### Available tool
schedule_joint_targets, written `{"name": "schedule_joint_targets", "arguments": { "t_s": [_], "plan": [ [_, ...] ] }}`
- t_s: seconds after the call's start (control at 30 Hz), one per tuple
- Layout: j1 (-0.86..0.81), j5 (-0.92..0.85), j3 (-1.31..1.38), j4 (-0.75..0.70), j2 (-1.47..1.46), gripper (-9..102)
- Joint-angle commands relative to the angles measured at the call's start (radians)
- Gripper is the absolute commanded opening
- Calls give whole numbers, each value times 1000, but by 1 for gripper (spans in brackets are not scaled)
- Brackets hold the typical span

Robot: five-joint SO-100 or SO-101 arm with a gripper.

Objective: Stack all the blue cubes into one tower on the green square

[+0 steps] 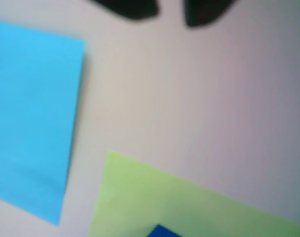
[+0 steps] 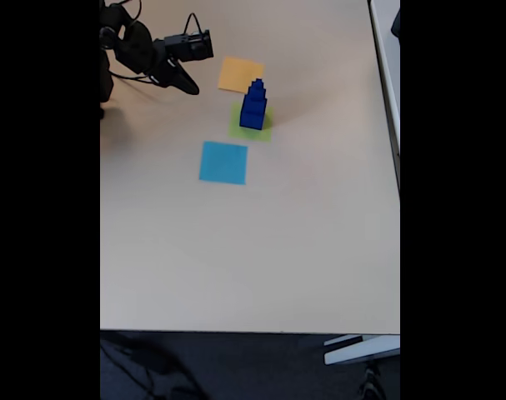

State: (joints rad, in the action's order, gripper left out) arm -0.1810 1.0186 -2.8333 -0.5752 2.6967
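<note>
In the fixed view the blue cubes (image 2: 253, 104) stand as one stepped tower, widest at the bottom, on the green square (image 2: 266, 130). My gripper (image 2: 186, 83) hangs to the left of the tower, well apart from it. In the wrist view its two dark fingertips (image 1: 127, 9) show at the top edge with a gap between them and nothing held, so the gripper (image 1: 170, 12) is open. The green square (image 1: 189, 207) lies at the bottom of that view, with a sliver of a blue cube (image 1: 162, 232) at the lower edge.
A light-blue paper square (image 2: 223, 162) lies in front of the tower, and shows at the left in the wrist view (image 1: 31, 118). An orange-yellow square (image 2: 238, 73) lies behind the tower. The table's right edge (image 2: 386, 125) runs past a white surface.
</note>
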Motion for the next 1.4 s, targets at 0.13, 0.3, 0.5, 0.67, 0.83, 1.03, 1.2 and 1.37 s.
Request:
{"name": "schedule_joint_targets", "arguments": {
  "t_s": [0.13,0.3,0.5,0.67,0.83,1.03,1.2,1.37],
  "plan": [
    [34,-103,-115,121,140,0],
    [63,-209,-196,160,255,0],
    [75,-281,-259,181,333,0],
    [86,-307,-319,179,425,0],
    [94,-353,-344,169,474,0],
    [91,-420,-347,156,479,0],
    [103,-460,-347,140,482,0],
    [109,-558,-347,127,482,0]
  ]
}}
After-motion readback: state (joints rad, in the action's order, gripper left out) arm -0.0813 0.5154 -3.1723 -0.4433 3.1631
